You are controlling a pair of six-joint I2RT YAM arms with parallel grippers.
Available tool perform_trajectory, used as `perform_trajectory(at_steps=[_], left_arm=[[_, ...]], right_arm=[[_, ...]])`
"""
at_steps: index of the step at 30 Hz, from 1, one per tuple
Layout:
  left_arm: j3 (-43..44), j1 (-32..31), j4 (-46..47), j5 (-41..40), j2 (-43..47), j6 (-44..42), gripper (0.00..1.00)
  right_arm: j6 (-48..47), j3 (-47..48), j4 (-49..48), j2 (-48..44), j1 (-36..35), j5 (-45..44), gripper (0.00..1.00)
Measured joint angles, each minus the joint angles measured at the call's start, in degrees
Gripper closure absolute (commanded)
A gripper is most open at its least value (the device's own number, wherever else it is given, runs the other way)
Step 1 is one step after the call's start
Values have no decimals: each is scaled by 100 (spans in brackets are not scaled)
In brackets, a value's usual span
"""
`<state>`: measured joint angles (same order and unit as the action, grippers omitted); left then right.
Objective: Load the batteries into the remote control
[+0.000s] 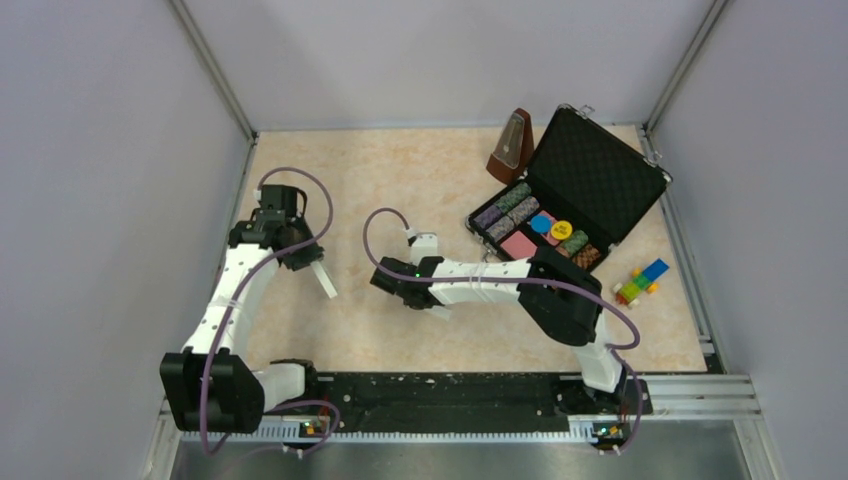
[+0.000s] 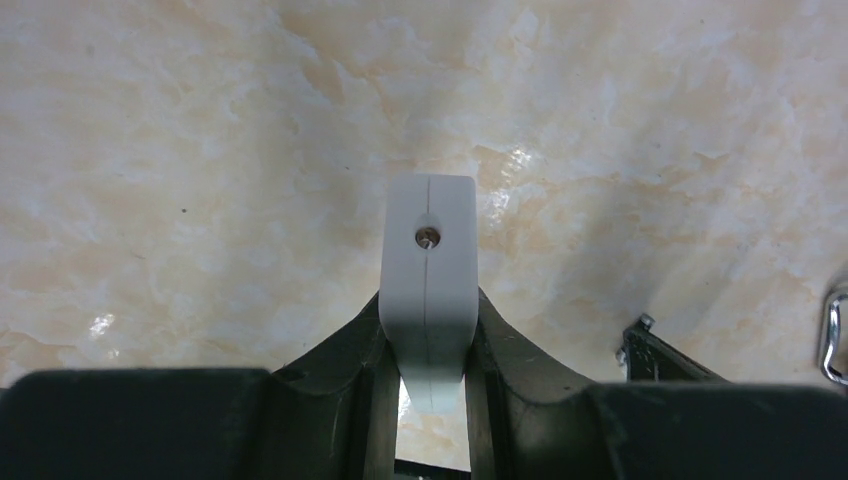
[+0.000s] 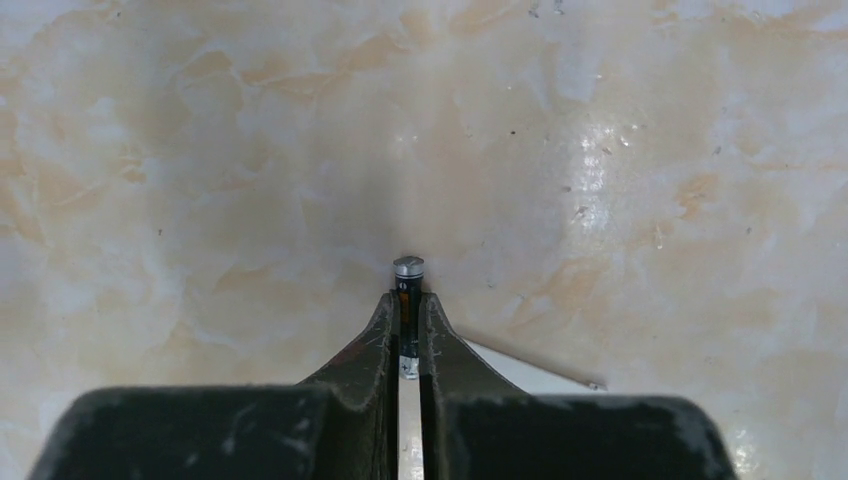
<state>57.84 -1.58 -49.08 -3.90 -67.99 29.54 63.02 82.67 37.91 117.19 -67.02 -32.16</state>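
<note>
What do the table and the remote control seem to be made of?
The table: beige marble-look surface, glossy, perhaps laminate; bright glints show. The remote control: probably white plastic, matte; a moulded seam runs down its end.

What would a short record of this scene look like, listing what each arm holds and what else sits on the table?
Left gripper: shut on the white remote control, seen end-on
Right gripper: shut on a slim dark battery, its metal cap poking past the fingertips
Near right gripper: flat white piece lying on the table
Far right of table: open black case holding poker chips; brown metronome beside it; coloured toy blocks
Second battery: not visible
</note>
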Motion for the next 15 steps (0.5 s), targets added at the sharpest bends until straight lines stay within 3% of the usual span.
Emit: perform_trajectory(at_steps=[7, 15], left_arm=[[-96, 4, 188, 1211, -11, -345, 100], [-566, -83, 1228, 3947, -385, -492, 100]], right_arm=[[-944, -326, -369, -424, 20, 304, 100], [-1996, -999, -514, -2579, 216, 1545, 100]])
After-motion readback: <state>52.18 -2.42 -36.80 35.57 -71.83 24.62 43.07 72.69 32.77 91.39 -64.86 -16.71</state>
